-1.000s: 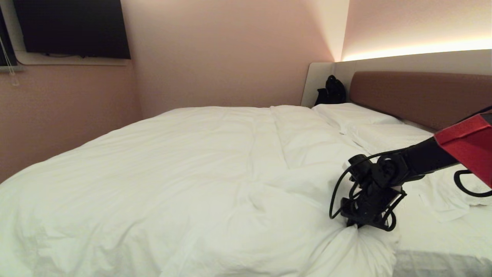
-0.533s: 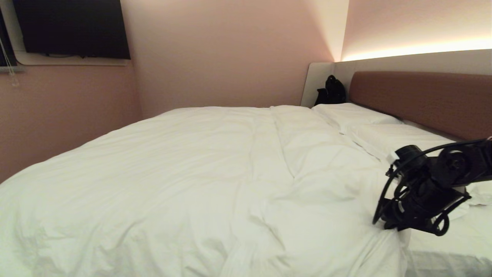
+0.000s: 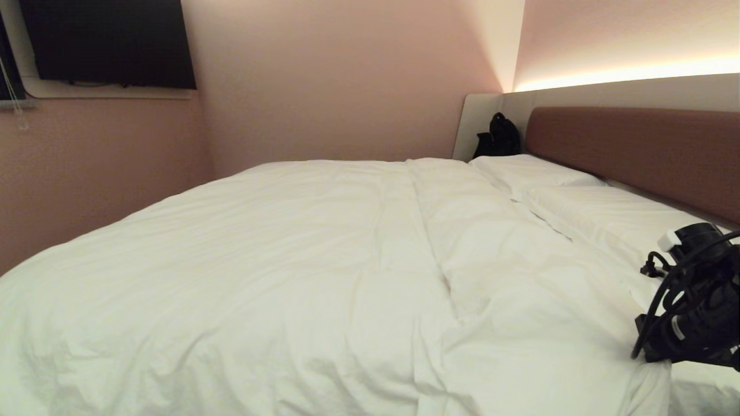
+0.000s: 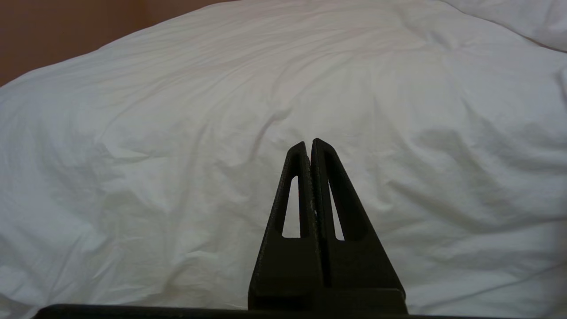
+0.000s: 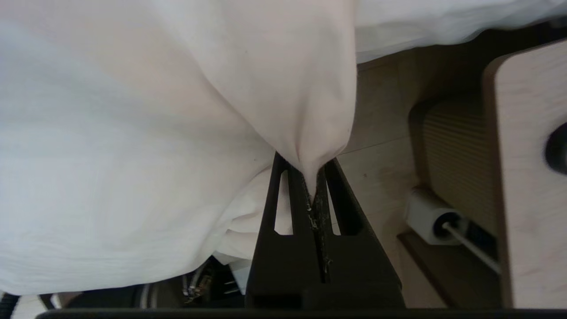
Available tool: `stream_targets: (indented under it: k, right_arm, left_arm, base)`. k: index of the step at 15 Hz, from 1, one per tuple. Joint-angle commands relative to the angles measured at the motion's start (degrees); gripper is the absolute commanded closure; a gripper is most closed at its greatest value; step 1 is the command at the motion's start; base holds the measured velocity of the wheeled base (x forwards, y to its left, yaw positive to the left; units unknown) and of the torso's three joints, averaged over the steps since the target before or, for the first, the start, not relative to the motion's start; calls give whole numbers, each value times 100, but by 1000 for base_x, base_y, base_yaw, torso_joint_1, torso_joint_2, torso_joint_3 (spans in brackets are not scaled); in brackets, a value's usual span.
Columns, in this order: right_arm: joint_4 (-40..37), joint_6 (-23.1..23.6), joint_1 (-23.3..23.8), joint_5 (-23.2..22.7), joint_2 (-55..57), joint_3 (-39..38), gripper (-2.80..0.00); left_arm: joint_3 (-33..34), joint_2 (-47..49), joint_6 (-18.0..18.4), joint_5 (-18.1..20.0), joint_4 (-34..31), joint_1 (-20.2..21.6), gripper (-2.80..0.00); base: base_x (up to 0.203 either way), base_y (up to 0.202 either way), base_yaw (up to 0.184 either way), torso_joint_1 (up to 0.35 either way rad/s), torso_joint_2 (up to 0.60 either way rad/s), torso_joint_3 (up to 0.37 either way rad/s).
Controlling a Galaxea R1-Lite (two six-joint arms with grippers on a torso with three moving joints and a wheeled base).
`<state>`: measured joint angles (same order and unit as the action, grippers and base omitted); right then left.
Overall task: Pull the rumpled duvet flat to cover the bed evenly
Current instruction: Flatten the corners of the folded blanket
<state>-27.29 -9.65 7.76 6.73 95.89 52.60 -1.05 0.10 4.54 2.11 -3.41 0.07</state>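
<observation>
Right gripper [image 5: 312, 186] clenched on a pinched corner of the duvet [image 3: 324, 277], now at the near side edge of the bed [image 3: 636, 150], close to the headboard [image 3: 636, 147] end. Compared with a second ago, carried well away from the middle of the bed and toward this edge, with the duvet corner dragged along. As a result, the bare strip of sheet near the headboard now almost covered, and the big bunched fold gone; only a long crease left, running from the pillows [image 3: 537, 173] down the bed. In the right wrist view, the gripped corner hanging past the mattress edge, above the floor. Left gripper [image 4: 310, 148] pressed closed on nothing, parked above the duvet, far from the headboard. Probably close to done: release the corner, then perhaps smooth the crease.
</observation>
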Motion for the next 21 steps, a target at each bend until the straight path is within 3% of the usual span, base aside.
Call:
stream_targets:
  k: [1,5,8,9,12,16,17,19,21]
  right_arm:
    - [-23,437,106,35,-225,-130,0]
    - [32,840,231,137,-440,-740,0]
    - [66,929,226,-81,-387,-840,0]
    - [62,942,226,-279,-385,-787,-280]
    - [56,953,222,-393,-399,-782,-280]
    - [7,1374,185,-455,-904,-954,-280]
    - [10,1523,178,-604,-1139,-990,-280]
    - [44,1864,174,-1443,-1338,-860,-280]
    - [55,1897,69,-1747,-1193,-551,-280]
  left_arm:
    - [-1,-1,3,0,-1,1,0]
    - [-1,-1,3,0,-1,1,0]
    - [-1,-1,3,0,-1,1,0]
    - [-1,-1,3,0,-1,1,0]
    - [-1,-1,3,0,-1,1,0]
    - [-1,-1,3,0,-1,1,0]
    - [-1,-1,3,0,-1,1,0]
    - [-1,-1,3,0,-1,1,0]
    - [-1,-1,3,0,-1,1,0]
  base:
    - [0,0,0,0,0,0]
    - [0,0,0,0,0,0]
    - [0,0,0,0,0,0]
    - [0,0,0,0,0,0]
    - [0,0,0,0,0,0]
    - [0,0,0,0,0,0]
    - [0,0,0,0,0,0]
    - [0,0,0,0,0,0]
    - [0,0,0,0,0,0]
